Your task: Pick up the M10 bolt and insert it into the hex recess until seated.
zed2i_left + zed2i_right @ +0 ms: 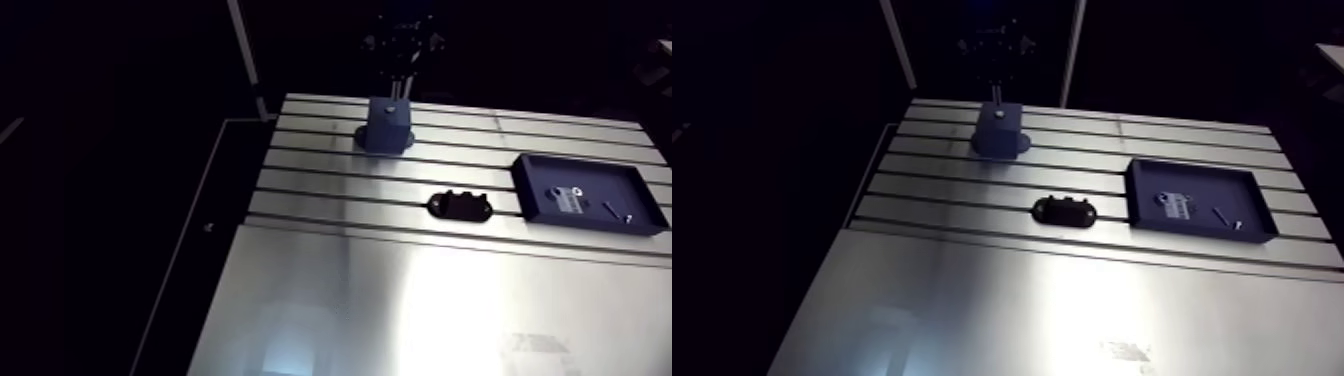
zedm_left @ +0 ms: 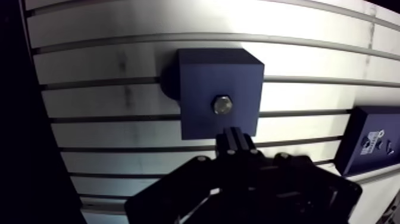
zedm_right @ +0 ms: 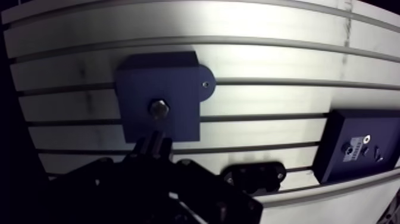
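Arm view: on the slotted aluminium bench (image 1: 400, 290), a dark blue block (image 1: 387, 125) stands at the far end with the pincer (image 1: 402, 45) directly above it. A black oval fixture (image 1: 460, 205) lies mid-bench, with a dark tray (image 1: 595, 223) off to one side. Wrist view: the M10 bolt (image 2: 222, 106) sits head-up in the block's top face, just ahead of the pincer's fingertips, which are slightly apart and hold nothing.

The bolt (image 2: 222, 106) is shiny metal, the block (image 2: 202, 74) matt, the table (image 2: 107, 65) brushed aluminium.
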### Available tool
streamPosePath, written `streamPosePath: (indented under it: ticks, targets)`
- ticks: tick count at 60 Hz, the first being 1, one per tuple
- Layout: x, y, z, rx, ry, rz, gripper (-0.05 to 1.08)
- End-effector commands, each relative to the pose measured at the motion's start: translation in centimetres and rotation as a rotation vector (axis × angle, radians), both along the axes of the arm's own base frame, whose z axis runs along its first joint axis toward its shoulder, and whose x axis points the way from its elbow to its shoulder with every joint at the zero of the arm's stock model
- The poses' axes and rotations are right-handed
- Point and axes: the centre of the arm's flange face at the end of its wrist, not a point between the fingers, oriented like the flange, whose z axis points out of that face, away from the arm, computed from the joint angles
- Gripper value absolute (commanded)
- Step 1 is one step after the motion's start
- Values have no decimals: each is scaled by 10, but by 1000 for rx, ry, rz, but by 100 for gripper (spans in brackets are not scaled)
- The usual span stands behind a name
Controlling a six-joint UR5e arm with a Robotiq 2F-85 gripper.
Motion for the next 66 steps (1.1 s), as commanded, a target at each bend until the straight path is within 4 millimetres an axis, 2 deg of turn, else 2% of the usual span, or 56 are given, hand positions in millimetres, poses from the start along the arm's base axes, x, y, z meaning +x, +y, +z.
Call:
streamPosePath:
  ticks: [1, 34, 66]
  targets:
    - [0, 1, -6, 2, -9, 2, 108]
    - [-6, -1, -24, 2, -30, 0, 108]
    - [-9, -3, -29, 1, -32, 11, 108]
